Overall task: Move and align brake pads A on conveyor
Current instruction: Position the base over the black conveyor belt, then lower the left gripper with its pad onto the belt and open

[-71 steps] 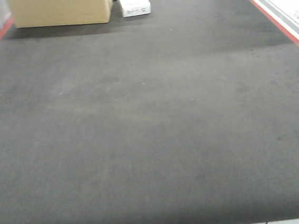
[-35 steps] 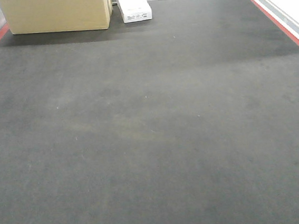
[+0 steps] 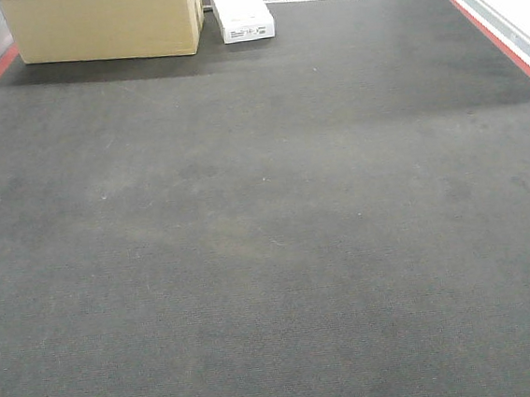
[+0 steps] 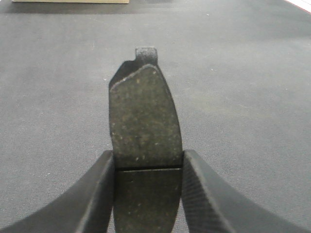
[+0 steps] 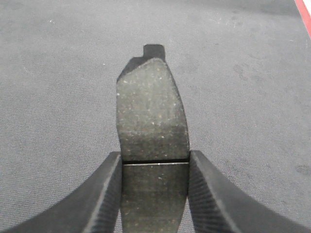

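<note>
My left gripper (image 4: 148, 167) is shut on a brake pad (image 4: 143, 116), gritty grey-brown face up, centre groove level with the fingertips, held over the dark conveyor belt (image 4: 243, 97). My right gripper (image 5: 154, 162) is likewise shut on another brake pad (image 5: 151, 114) above the belt (image 5: 58, 97). Each pad points away from its camera, a dark backing tab at the far end. In the front view only the bare conveyor (image 3: 269, 236) shows; neither gripper nor any pad appears there.
A cardboard box (image 3: 103, 24) stands on the belt at the far left, with a white oblong device (image 3: 239, 11) beside it and a cable behind. Red edge strips (image 3: 491, 31) run along both sides of the belt.
The front view has advanced over the belt: its near edge has dropped out of sight and the box and white device appear nearer and larger.
</note>
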Controlling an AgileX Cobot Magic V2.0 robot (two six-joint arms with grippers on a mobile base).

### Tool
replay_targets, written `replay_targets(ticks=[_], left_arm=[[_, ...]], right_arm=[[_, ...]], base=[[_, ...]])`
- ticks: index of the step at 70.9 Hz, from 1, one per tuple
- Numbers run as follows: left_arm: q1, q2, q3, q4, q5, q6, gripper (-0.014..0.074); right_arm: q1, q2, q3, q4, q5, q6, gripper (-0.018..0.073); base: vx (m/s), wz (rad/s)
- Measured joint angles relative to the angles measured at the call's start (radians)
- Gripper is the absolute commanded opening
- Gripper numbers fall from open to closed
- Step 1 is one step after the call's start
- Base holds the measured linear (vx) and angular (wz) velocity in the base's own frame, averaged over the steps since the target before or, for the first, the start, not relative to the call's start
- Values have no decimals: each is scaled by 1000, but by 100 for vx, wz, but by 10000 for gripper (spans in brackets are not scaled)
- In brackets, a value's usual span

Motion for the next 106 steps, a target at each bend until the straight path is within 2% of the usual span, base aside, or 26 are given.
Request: replay_targets(ticks=[89, 97, 106], left_arm=[[0, 1, 0, -7, -7, 1, 192], [0, 43, 0, -28, -16, 40, 192], [0, 173, -33, -103, -6, 138, 192]], right_arm=[[0, 0, 0, 0, 0, 0, 207], [0, 0, 0, 0, 0, 0, 207], [0, 0, 0, 0, 0, 0, 207]], base=[[0, 0], [0, 0], [0, 0]])
